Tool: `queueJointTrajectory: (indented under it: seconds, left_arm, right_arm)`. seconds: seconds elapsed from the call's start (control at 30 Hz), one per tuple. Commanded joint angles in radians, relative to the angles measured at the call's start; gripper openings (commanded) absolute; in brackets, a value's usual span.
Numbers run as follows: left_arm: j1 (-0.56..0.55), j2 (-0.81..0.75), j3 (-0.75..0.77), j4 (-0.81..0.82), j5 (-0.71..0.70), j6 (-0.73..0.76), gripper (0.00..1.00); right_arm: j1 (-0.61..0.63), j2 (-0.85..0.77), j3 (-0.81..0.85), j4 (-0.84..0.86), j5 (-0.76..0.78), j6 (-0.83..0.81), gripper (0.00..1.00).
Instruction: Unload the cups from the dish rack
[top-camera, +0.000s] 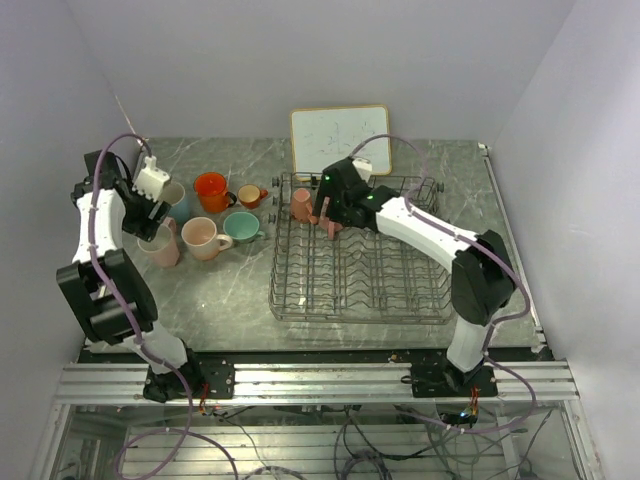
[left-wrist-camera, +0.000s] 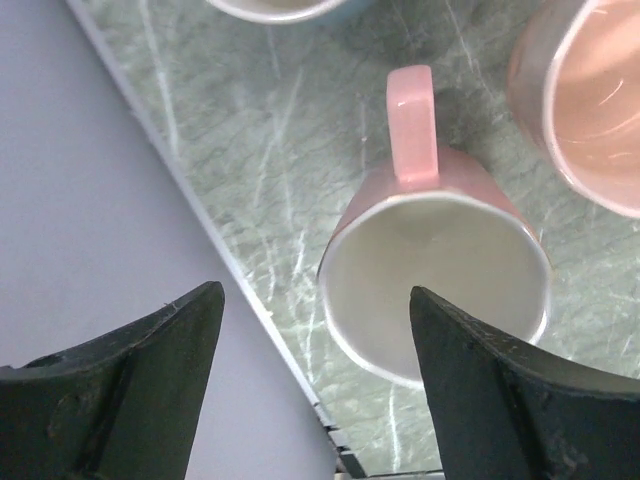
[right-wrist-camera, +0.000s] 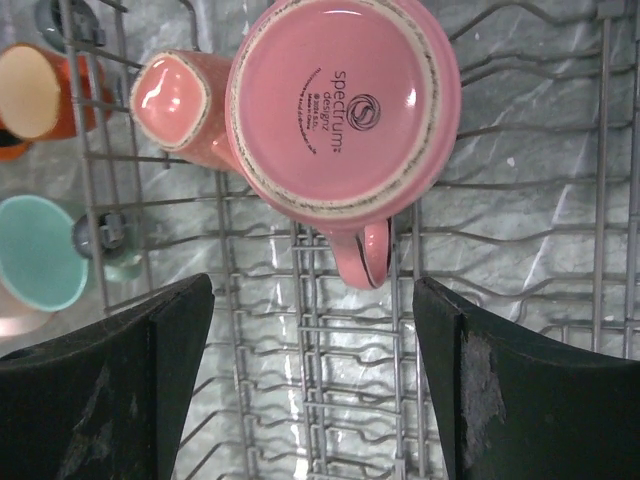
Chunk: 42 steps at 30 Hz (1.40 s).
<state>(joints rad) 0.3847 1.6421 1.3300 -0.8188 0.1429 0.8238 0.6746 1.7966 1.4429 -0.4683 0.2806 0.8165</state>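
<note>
- While the grey marbled table (top-camera: 230, 290) is carrying everything, the dish rack (top-camera: 300, 300) is filling its right half, and a white framed board (top-camera: 340, 137) is leaning against the wall behind it.
- The right gripper (top-camera: 325, 215) is reaching over the rack's far left corner. The top camera is hiding its fingers under the wrist; the right wrist view is showing the jaws standing wide apart over bare wires, gripping nothing.
- Just ahead of those jaws an inverted pink mug (right-wrist-camera: 345, 100) is sitting in the rack, its printed base facing up and its handle pointing back toward the fingers. A smaller pink cup (right-wrist-camera: 180, 105), also upside down, is sitting just beside it.
- The left gripper (top-camera: 150, 222) is hanging over the cups gathered on the table's left side. Its own camera is showing the jaws spread wide and holding nothing, with an upright pink mug (left-wrist-camera: 440, 280) standing on the table below. One finger (left-wrist-camera: 500, 390) is covering part of the rim; whether they are touching, I cannot tell.
- A peach cup (left-wrist-camera: 590, 100) is standing near that mug. From above, a large orange mug (top-camera: 211, 190), a small orange cup (top-camera: 250, 195) and a mint cup (top-camera: 240, 226) are standing close by, and the left arm is partly covering a light blue cup (top-camera: 178, 198).
</note>
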Motion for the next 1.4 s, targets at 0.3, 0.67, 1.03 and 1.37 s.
queueJointTrajectory:
  seconds: [0.3, 0.67, 1.03, 1.37]
  left_arm:
    - [0.014, -0.140, 0.333, -0.440, 0.202, 0.025, 0.90]
    - [0.013, -0.313, 0.303, -0.550, 0.436, 0.040, 0.89]
    - [0.009, -0.415, 0.203, -0.470, 0.512, 0.026, 0.86]
    - [-0.002, -0.466, 0.166, -0.415, 0.585, 0.004, 0.88]
  right_arm:
    - [0.066, 0.186, 0.113, -0.095, 0.273, -0.133, 0.70]
    - [0.062, 0.341, 0.192, -0.092, 0.273, -0.186, 0.34]
    - [0.063, 0.230, 0.142, -0.073, 0.292, -0.190, 0.00]
    - [0.063, -0.021, 0.059, -0.054, 0.257, -0.189, 0.00]
